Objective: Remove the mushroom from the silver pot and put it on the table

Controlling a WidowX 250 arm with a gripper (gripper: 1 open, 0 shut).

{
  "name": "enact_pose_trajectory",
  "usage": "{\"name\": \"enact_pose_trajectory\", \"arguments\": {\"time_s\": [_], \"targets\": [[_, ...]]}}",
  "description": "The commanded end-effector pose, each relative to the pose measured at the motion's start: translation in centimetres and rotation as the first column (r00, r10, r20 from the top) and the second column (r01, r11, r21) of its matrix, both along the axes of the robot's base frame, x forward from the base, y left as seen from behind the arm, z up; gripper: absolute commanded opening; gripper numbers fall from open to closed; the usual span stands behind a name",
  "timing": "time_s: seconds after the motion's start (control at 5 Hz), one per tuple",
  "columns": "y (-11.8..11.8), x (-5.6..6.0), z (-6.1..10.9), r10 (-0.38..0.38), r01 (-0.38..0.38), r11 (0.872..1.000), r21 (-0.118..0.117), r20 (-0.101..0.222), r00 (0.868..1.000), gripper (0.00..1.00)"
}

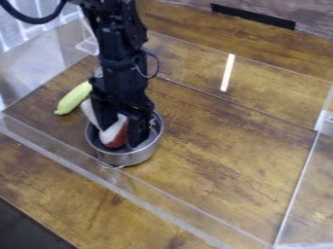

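Mushroom: in the pot, its white stem (92, 112) leaning up over the rim on the corn side, its reddish-brown cap (115, 134) low inside; partly hidden by the tool.
Pot: the shiny round steel pot (125, 157) stands on the bench (221, 146), toward the near left of the view, a small handle loop on its near side.
Tool: the black tool (120, 109) points down into the pot, its fingers spread wide, released rather than clenched; one finger is beside the mushroom, the other near the pot's right-hand rim in the view. Whether either touches the mushroom, I cannot tell.
Corn: the yellow-green cob (74, 98) lies on the bench just beside the pot, toward the upper left of the view, outside the rim.
Near edge: a clear wall (169, 204) runs slantwise past the near side of the pot, close to it; more brown wood shows beyond that wall, toward the lower left.
Right edge: another clear wall (302, 185) stands well apart from the pot, at the right of the view.
Open room: the widest bare stretch of wood lies between the pot and the right wall; the corn side is tighter.
White strip: a short, thin strip (228, 72) lies toward the far side, well apart from the pot.
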State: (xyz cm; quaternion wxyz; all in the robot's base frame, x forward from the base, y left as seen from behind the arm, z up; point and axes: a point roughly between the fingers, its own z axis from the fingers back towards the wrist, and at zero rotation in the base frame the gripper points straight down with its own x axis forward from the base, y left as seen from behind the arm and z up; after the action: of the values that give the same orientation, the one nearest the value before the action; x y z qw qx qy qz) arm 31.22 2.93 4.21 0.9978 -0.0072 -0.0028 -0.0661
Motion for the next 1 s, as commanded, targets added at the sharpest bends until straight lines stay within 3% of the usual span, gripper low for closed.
{"name": "enact_pose_trajectory", "arguments": {"time_s": [0.0,0.2,0.4,0.6,0.8], "targets": [[0.1,-0.4,0.1,-0.044,0.044,0.999,-0.006,0.028,0.999,1.0],[1.1,-0.7,-0.6,-0.05,0.05,0.999,-0.011,0.027,0.998,1.0],[2.0,-1.0,-1.2,-0.055,0.055,0.998,-0.012,0.024,0.998,0.0],[2.9,-1.1,-1.8,-0.043,0.044,0.999,-0.016,0.025,0.999,0.0],[3.6,-1.2,-2.5,-0.037,0.037,0.999,-0.022,0.016,0.999,1.0]]}}
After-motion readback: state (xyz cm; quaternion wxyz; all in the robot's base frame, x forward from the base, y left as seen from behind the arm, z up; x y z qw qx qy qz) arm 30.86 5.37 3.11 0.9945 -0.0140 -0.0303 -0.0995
